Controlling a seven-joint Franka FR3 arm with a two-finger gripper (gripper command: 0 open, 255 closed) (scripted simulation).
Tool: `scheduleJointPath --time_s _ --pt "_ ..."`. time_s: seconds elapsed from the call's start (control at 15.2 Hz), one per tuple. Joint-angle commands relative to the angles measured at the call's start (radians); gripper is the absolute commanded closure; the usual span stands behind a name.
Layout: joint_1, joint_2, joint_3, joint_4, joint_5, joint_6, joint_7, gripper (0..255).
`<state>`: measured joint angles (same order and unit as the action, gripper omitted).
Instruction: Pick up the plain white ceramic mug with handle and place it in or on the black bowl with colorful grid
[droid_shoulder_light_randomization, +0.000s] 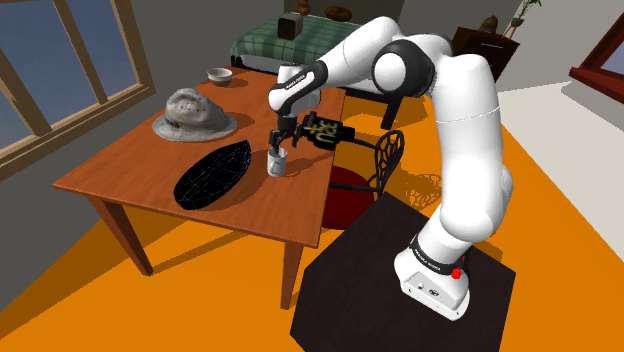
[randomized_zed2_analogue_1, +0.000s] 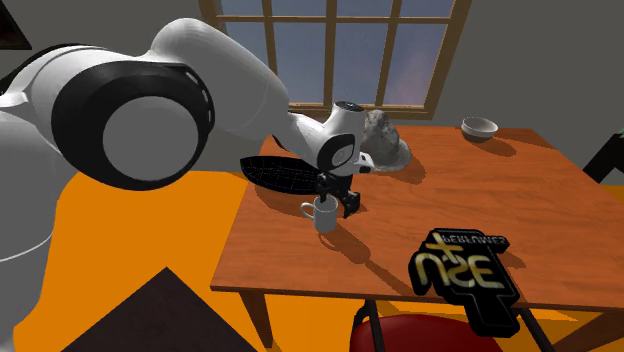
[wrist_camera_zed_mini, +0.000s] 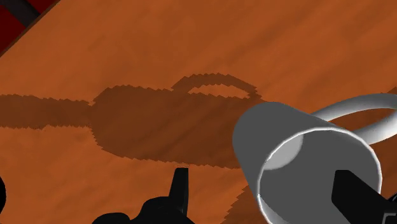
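Observation:
The mug (droid_shoulder_light_randomization: 276, 161) is grey-white with a handle and stands upright on the wooden table (droid_shoulder_light_randomization: 130, 170), just right of the black bowl (droid_shoulder_light_randomization: 213, 175) in the shoulder view. That bowl is shallow and black with a fine grid. My gripper (droid_shoulder_light_randomization: 281, 140) hangs right over the mug, open. In the wrist view one finger (wrist_camera_zed_mini: 352, 191) is over the mug's (wrist_camera_zed_mini: 299, 146) opening and the other finger (wrist_camera_zed_mini: 181, 189) stands outside its wall without touching. The handle (wrist_camera_zed_mini: 356, 111) points away from the outer finger. In the second exterior view the gripper (randomized_zed2_analogue_1: 336, 203) sits at the mug (randomized_zed2_analogue_1: 325, 216), beside the bowl (randomized_zed2_analogue_1: 285, 176).
A grey hat (droid_shoulder_light_randomization: 192, 115) and a small pale bowl (droid_shoulder_light_randomization: 219, 74) lie farther back on the table. A black sign with yellow lettering (randomized_zed2_analogue_1: 468, 275) lies near the table edge beside the arm. A red-seated chair (droid_shoulder_light_randomization: 350, 195) stands at that edge.

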<state>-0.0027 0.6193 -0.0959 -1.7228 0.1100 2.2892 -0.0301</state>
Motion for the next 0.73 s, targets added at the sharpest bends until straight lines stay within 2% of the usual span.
scheduleJointPath --time_s 0.0,0.33,0.66 --pt "-0.001 0.027 0.002 0.012 0.002 0.014 0.000 0" --pt "-0.002 0.067 0.006 0.011 0.007 0.056 -0.003 0" --pt "-0.002 0.067 0.007 0.011 0.007 0.056 -0.003 0"
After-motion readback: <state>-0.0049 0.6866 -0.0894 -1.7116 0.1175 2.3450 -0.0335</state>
